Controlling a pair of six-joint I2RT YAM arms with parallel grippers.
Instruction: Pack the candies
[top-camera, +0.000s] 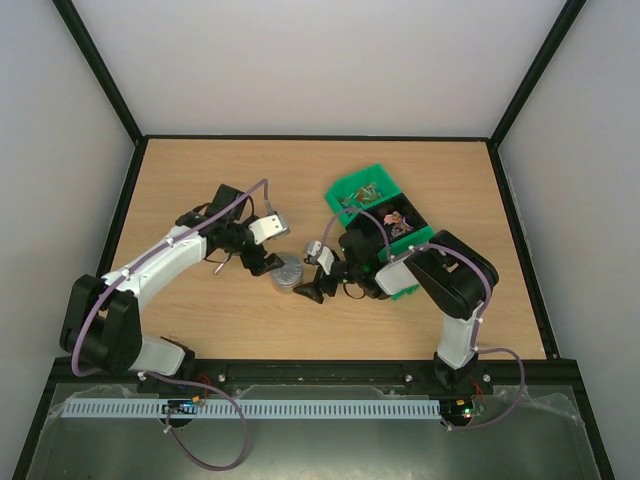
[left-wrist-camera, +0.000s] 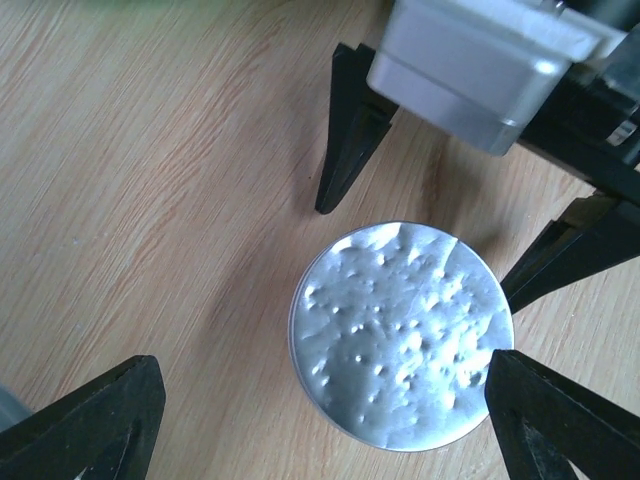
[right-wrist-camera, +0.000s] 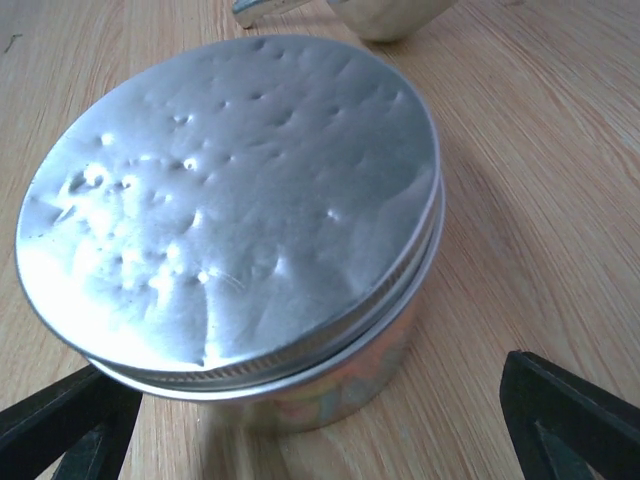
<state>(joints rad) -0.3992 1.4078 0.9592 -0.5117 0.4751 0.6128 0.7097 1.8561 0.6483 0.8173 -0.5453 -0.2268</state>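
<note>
Looks like the sealing step, nearly done: silver lid (right-wrist-camera: 230, 190) seated on tin (right-wrist-camera: 350, 385), centre of the top view. Left gripper (left-wrist-camera: 320, 365) and right gripper (right-wrist-camera: 312, 375) both spread wide, straddling it, grasping nothing. Loose candies (top-camera: 405, 220) in green bins (top-camera: 375, 168), upper right. Next, probably: lift clear without nudging the tin.

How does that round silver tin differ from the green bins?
The tin is round, shiny metal; the green bins are angular plastic. The tin is covered by a dented lid; the bins stand open, contents showing. The tin sits mid-table in plain view; the bins lie farther right, partly hidden by the right arm. Both rest on the wooden table.
</note>
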